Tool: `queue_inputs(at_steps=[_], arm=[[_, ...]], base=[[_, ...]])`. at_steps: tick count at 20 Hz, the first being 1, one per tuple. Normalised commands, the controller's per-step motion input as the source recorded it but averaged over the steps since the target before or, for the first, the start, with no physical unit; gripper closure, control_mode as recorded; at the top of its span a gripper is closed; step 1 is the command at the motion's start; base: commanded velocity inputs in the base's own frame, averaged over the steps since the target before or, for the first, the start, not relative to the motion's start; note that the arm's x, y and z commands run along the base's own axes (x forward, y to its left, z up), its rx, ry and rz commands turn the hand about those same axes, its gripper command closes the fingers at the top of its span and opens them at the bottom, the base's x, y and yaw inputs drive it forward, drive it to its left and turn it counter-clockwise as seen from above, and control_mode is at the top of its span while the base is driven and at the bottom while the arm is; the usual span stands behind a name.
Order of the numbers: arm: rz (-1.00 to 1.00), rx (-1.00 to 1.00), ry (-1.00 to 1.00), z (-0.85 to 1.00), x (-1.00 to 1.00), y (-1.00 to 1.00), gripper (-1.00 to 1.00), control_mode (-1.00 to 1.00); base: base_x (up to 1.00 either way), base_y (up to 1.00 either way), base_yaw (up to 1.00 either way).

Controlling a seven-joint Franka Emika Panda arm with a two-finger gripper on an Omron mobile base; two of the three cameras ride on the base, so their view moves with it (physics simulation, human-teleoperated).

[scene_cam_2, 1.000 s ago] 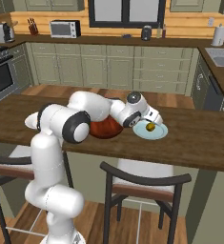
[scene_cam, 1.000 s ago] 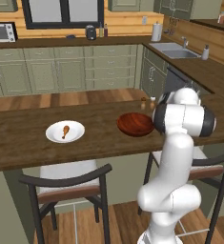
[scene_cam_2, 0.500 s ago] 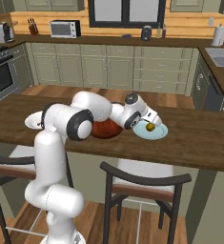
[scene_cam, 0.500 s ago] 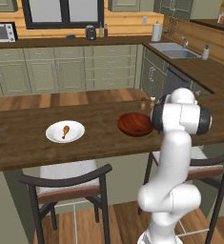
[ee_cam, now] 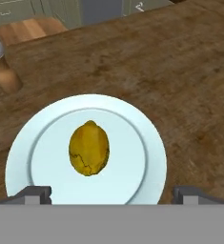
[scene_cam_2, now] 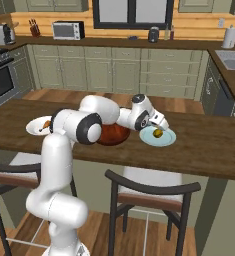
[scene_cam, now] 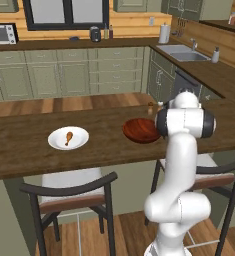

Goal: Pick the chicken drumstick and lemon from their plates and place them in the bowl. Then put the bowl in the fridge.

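A yellow-green lemon [ee_cam: 88, 147] lies in the middle of the pale blue-green plate [ee_cam: 18, 157] on the wooden counter. My gripper [ee_cam: 112, 193] hangs just above it, open, one fingertip [ee_cam: 37, 194] on each side of the plate's near rim. From the right base view the gripper [scene_cam_2: 162, 126] is over the lemon [scene_cam_2: 158, 133] and its plate [scene_cam_2: 168, 140]. The reddish-brown bowl [scene_cam_2: 114, 134] sits just left of that plate. Farther left, the chicken drumstick [scene_cam: 68, 138] rests on the white plate [scene_cam: 56, 142]. The fridge is out of view.
A small wooden shaker with a white top [ee_cam: 3, 64] stands on the counter beyond the lemon plate. Two dark chairs [scene_cam_2: 149, 192] [scene_cam: 71, 192] are tucked under the counter's near edge. Cabinets, a microwave [scene_cam_2: 69, 30] and a sink [scene_cam: 181, 54] line the far walls.
The arm has barely shifted over the lemon plate. The jaws stay open and nothing on the counter has moved.
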Motion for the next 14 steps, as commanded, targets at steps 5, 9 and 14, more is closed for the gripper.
queue_inputs(at_steps=[5,9,14], arm=[[0.0,0.0,0.03,-0.3,0.08,0.04,-1.0,-1.0],[0.0,0.0,0.05,-0.39,0.21,0.0,-1.0,-1.0],[0.0,0.0,0.07,-0.24,0.39,-0.04,-1.0,-1.0]], base=[[0.0,0.0,0.0],[0.0,0.0,0.0],[0.0,0.0,0.0]])
